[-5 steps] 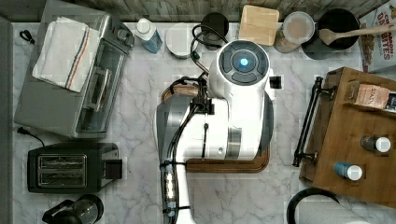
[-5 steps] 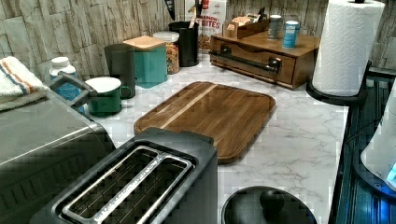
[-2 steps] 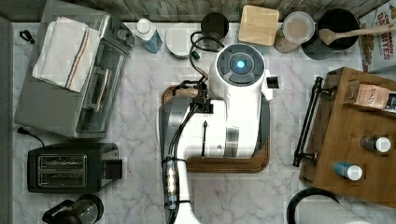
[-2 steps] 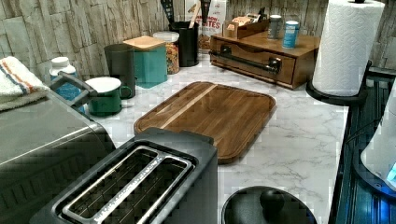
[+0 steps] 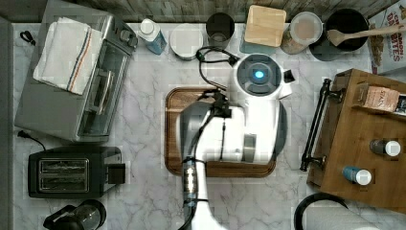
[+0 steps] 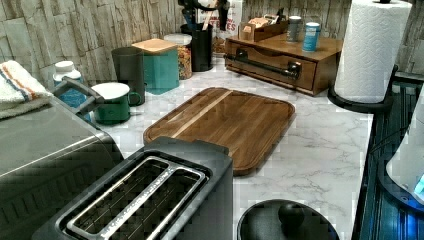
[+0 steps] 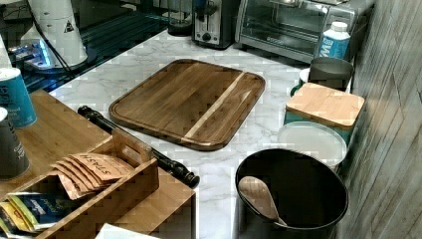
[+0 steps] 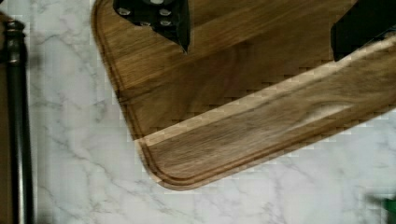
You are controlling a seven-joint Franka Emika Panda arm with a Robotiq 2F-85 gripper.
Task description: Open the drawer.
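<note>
Marble-patterned counter [image 5: 143,191] runs under everything, with a wood-plank wall behind a row of jars and tins. At about 3 o'clock in the top view sits the drawer [image 5: 364,139], a brown wooden box with bottles and a tea-bag rack on its top. Its handle [image 5: 316,125], a long black bar on two brackets, runs across the front that faces the cutting board [image 5: 173,139]. The drawer looks shut, its front flush with the box.

Above the board hangs the arm [image 5: 234,134], and in the wrist view the gripper [image 8: 261,28] has its two black fingers [image 8: 163,18] spread wide apart with nothing between them; the bar shows along the picture's edge, apart from them.

My guess is the drawer is stiff, fairly heavy wood that slides on runners, and the loaded box may shift if jerked. The bar looks rigid, smooth and round, so likely a bit slippery. Best hold is probably mid-bar, between the brackets, for a straight pull toward 9 o'clock in the top view.
</note>
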